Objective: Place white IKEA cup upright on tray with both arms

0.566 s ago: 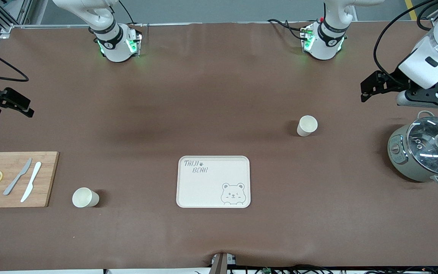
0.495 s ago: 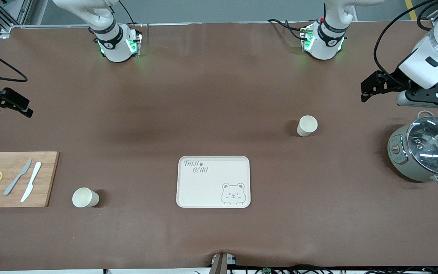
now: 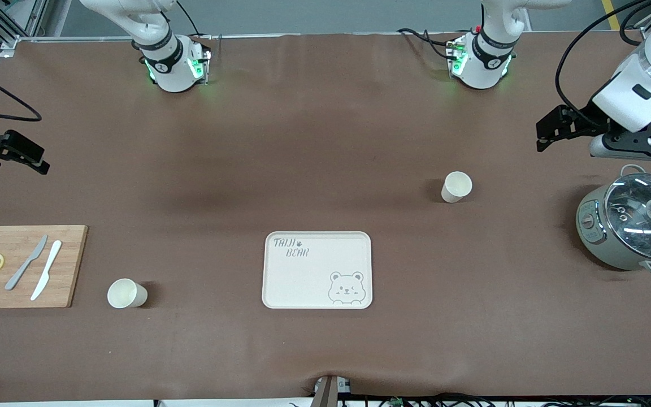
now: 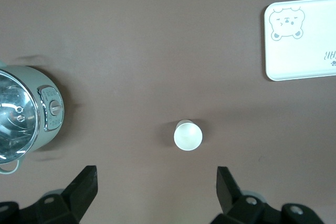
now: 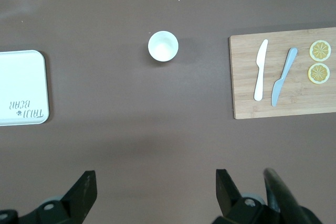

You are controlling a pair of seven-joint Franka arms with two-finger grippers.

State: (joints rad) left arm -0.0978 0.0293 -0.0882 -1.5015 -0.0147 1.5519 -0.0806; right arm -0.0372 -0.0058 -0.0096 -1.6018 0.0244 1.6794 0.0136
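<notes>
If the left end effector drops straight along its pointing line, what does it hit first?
Probably bare brown tablecloth; the left end effector, fingers open, points down, with the upright white paper cup just off its line. Depth unclear.

Bare tablecloth rings the tray; pot crowds the left arm's end.

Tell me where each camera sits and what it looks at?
Front view: high across the table, facing both arms; shows the tray, two cups, the pot and the cutting board.
Left wrist view: on the left arm, looking down at one cup; left hand open.
Right wrist view: on the right arm, looking down at the other cup; right hand open.
Every view shows the tray.
</notes>
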